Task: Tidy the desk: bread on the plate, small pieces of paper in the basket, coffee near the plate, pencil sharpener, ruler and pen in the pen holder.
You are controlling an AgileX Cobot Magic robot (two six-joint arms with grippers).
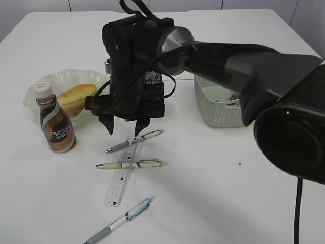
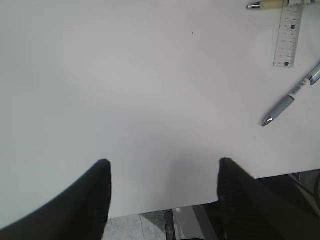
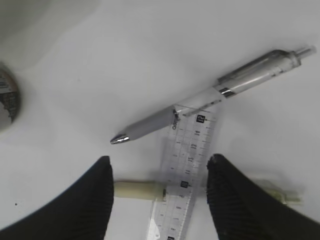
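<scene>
On the left of the exterior view we see a frilled, translucent plate point(image 1: 38, 86) with a smooth golden bread roll point(image 1: 76, 97) lying in it. Just in front stands the coffee bottle point(image 1: 56, 122), brown with a cream swirl and a white cap, close to the plate's rim. The table point(image 1: 213, 193) is a plain matte white sheet.

Next comes the right gripper point(image 1: 124, 129), black and angular, hanging over the writing things with its jaws apart and nothing between them. Under it lies a clear plastic ruler point(image 1: 121, 175) with printed marks. A grey pen point(image 1: 133, 141) with a clear barrel rests slantwise across the ruler's far end; a cream pen point(image 1: 131, 164) lies crosswise under its middle. In the right wrist view the ribbed fingers point(image 3: 235, 200) flank the ruler point(image 3: 187, 165), the cream pen point(image 3: 137, 190) passing between them and the grey pen point(image 3: 200, 100) beyond. A blue-tinted pen point(image 1: 119, 221) lies alone near the front edge, apart from the rest.

Behind the gripper we glimpse a dark mesh pen holder point(image 1: 153, 79), mostly hidden. To the right sits a pale woven basket point(image 1: 218, 109) with something small inside that we cannot make out.

The left gripper point(image 2: 162, 190) stands with jaws wide and empty over bare table at the near edge; open white surface spreads around it.
</scene>
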